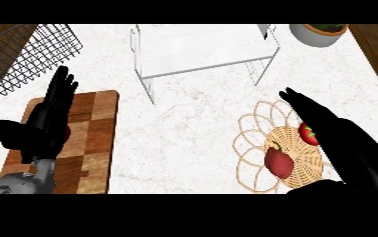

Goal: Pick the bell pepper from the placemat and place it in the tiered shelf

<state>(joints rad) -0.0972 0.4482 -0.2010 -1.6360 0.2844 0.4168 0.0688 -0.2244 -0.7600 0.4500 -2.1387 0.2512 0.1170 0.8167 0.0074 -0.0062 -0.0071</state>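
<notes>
While I look steeply down at the counter (199,111), my right hand (332,131) hangs over the woven placemat (258,131), its fingers straight and held close together, pointing away from me toward the tiered shelf (203,48). It pinches nothing. The bell pepper (278,162) lies on the placemat's tan woven middle, dark red with a short stem, just beside the near edge of my right palm; I cannot tell whether the hand touches it. A second red thing with a green top, a tomato by its look (308,134), sits farther up the placemat and is partly hidden under my fingers.

Taking the placemat as my landmark: the tiered shelf, pale and see-through on thin legs, stands beyond it and a little to its left, well apart from it, with bare counter between. A pale plant pot sits beyond the placemat, at the far right past the shelf's corner. A checkered wooden cutting board (92,141) lies well to the placemat's left, across an open stretch of counter. My left hand (52,116) rests over that board, fingers straight and relaxed, holding nothing, with the grey forearm (29,181) below it. A dark wire rack (37,51) stands beyond the board, far to the placemat's upper left.
</notes>
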